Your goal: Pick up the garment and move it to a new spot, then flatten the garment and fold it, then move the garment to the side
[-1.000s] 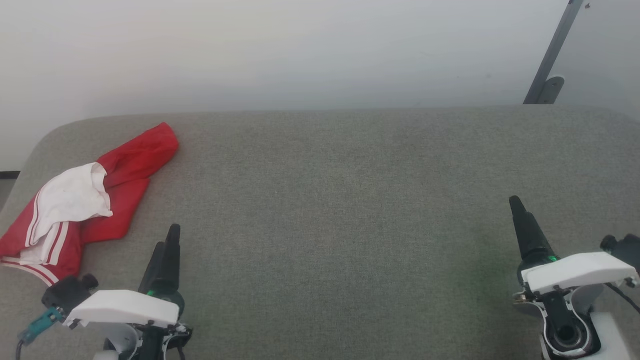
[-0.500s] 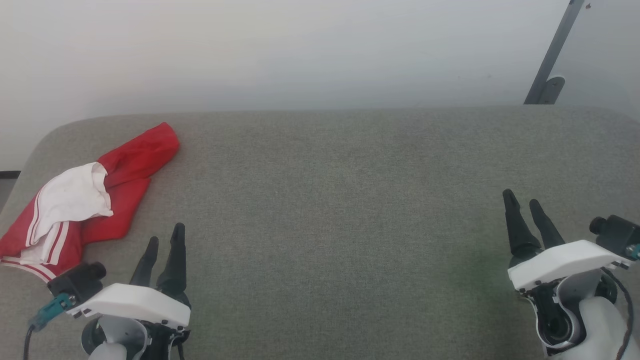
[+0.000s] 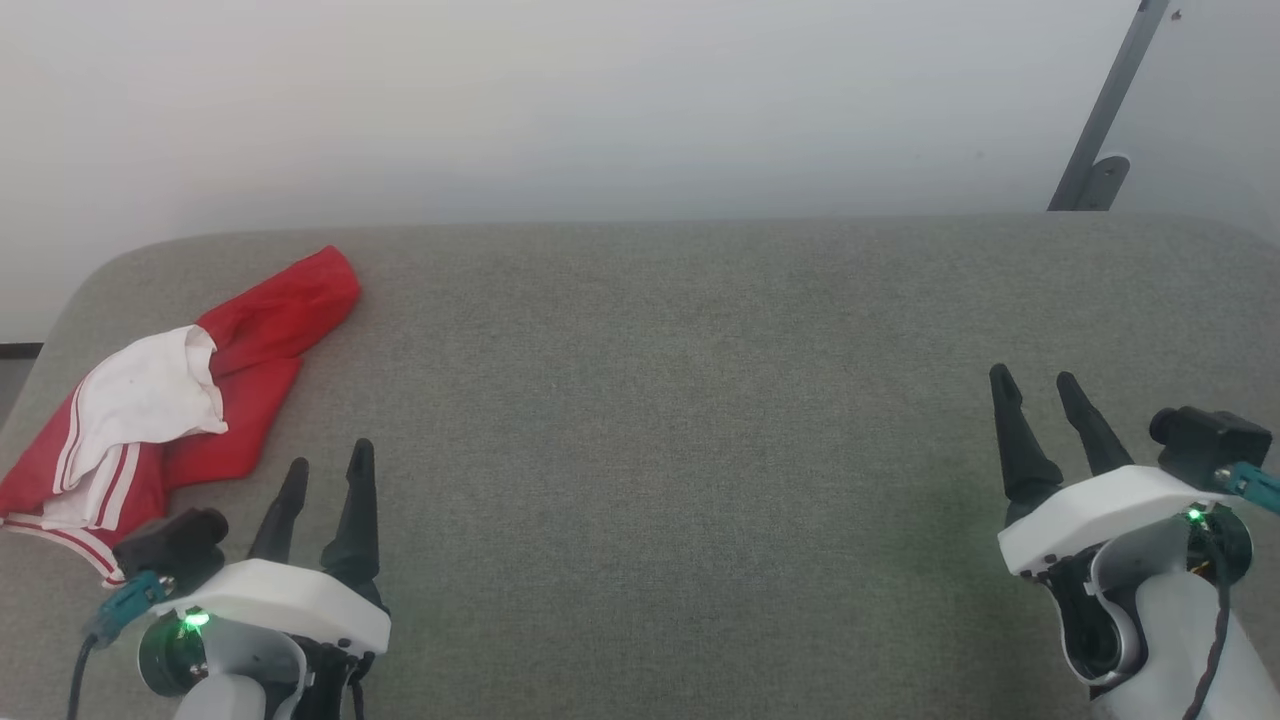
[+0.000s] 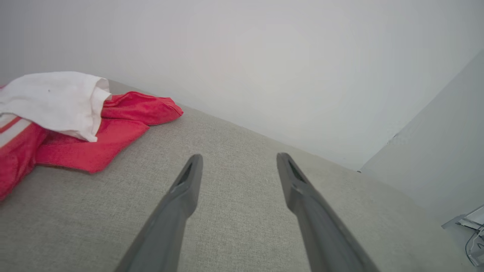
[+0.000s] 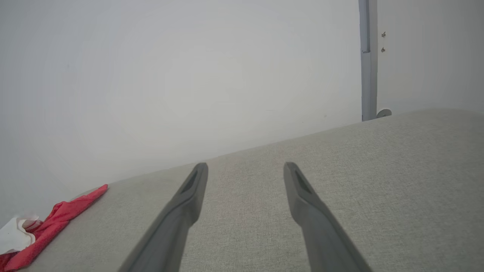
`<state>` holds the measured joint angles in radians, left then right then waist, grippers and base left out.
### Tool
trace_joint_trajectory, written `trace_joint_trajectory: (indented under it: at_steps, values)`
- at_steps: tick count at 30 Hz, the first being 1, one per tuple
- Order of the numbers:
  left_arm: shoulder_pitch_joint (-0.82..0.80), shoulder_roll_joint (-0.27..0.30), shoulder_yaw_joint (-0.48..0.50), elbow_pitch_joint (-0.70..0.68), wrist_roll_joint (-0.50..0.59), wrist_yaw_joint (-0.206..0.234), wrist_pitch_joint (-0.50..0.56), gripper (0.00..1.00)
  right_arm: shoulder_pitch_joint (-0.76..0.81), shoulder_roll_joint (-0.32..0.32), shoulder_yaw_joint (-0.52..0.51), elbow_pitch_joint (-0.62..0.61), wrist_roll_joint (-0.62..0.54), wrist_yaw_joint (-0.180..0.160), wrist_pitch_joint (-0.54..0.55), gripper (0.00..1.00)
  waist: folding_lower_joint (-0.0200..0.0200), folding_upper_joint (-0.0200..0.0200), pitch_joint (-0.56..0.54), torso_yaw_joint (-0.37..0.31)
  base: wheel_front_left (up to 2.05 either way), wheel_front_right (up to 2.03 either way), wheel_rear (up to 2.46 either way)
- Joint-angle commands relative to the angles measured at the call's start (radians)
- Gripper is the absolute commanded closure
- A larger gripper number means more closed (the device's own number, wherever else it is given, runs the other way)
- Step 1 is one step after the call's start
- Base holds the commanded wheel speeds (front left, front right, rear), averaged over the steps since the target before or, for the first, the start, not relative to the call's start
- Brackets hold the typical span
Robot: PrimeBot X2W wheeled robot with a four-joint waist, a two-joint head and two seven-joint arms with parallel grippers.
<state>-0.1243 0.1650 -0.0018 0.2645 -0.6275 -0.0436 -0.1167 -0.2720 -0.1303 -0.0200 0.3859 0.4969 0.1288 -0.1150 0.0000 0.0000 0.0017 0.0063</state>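
Garment (image 3: 180,400) on the left side of the surface (image 3: 650,420), and it's a crumpled heap, not flat at all: red fabric bunched up, a white panel (image 3: 145,395) flopped over the top of it, and a red-and-white striped trim (image 3: 75,540) along the hem nearest the surface's front edge. One red tail of it stretches away toward the surface's back edge, lying flat on the grey weave. Now the left end effector (image 3: 330,456): it's over the surface's front-left area, just beside the heap but apart from it, fingers pointing toward the surface's back edge and spread wide, with nothing between them. The left wrist view confirms it, bare grey weave in the gap and the red-and-white bundle off to one side. Over to the right end effector (image 3: 1033,376), at the surface's front-right area and well apart from the cloth: jaws wide there too, and empty, with only plain fabric showing between the two dark fingers in its own wrist view. A small green light (image 3: 1193,516) glows on that wrist. Neither pair of fingertips touches the surface. Behind the surface's back edge stands a pale wall (image 3: 600,100), and a grey post (image 3: 1105,110) rises at the surface's back-right corner.
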Motion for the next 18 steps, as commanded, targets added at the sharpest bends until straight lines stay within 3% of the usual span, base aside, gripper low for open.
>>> trace_joint_trajectory:
  at_steps: [1, 18]
  values:
    - [-0.025, 0.013, -0.005, -0.011, 0.041, 0.006, -0.012, 0.0, -0.029, -0.007, 0.002, -0.002, -0.043, 0.002, -0.014, 0.0, 0.0, 0.0, 0.0, 0.0, 0.0, 0.0, 0.0]
    - [-0.019, 0.02, -0.001, 0.001, 0.187, -0.003, -0.054, 0.0, -0.032, -0.012, -0.007, 0.015, -0.194, 0.003, -0.056, 0.0, 0.0, 0.0, -0.004, -0.001, 0.0, 0.0, 0.0]
